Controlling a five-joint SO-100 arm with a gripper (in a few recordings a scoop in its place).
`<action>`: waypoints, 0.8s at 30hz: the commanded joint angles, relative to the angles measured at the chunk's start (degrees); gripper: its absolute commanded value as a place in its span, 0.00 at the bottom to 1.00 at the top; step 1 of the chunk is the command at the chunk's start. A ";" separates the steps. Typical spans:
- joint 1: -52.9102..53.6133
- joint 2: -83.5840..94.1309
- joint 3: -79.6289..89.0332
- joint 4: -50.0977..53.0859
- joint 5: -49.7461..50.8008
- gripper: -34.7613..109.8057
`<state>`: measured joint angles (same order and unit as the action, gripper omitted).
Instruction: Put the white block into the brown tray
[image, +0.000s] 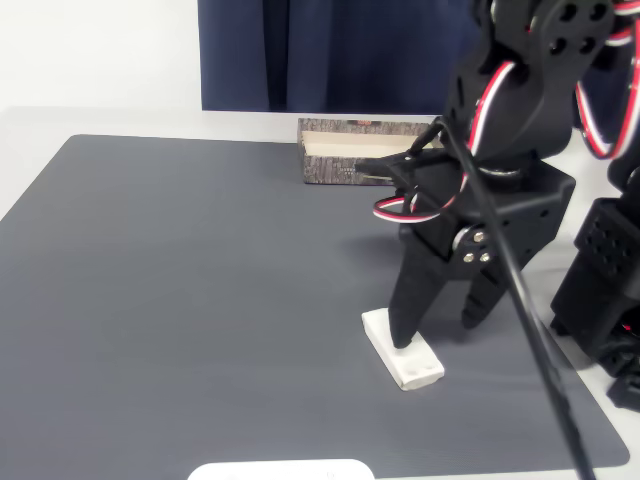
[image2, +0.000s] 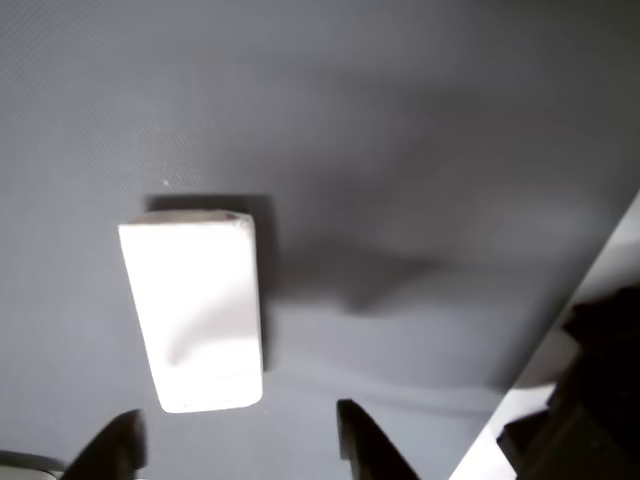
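Note:
The white block (image: 403, 352) lies flat on the dark grey mat, toward its front right in the fixed view. My black gripper (image: 436, 332) stands open just above it, one fingertip (image: 401, 338) down over the block's middle and the other off its right side. In the wrist view the white block (image2: 195, 310) sits just ahead of the gap of the open gripper (image2: 240, 445), closer to the left finger (image2: 115, 448). The brown tray (image: 335, 168) rests at the mat's far edge, partly hidden behind my arm, showing bark-patterned walls and a pale inside.
A dark grey mat (image: 200, 300) covers the table. A wide white rounded plate (image: 282, 470) pokes in at the front edge. Black arm base parts (image: 600, 290) stand at the right, and a dark blue curtain (image: 320, 50) hangs behind.

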<state>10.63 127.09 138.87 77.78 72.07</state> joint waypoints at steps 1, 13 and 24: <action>0.09 1.05 -1.05 0.44 -0.26 0.57; 1.93 -6.50 -8.53 5.80 -4.31 0.61; 2.29 -9.05 -8.44 2.02 -4.57 0.61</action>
<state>12.57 118.21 131.22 81.91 67.85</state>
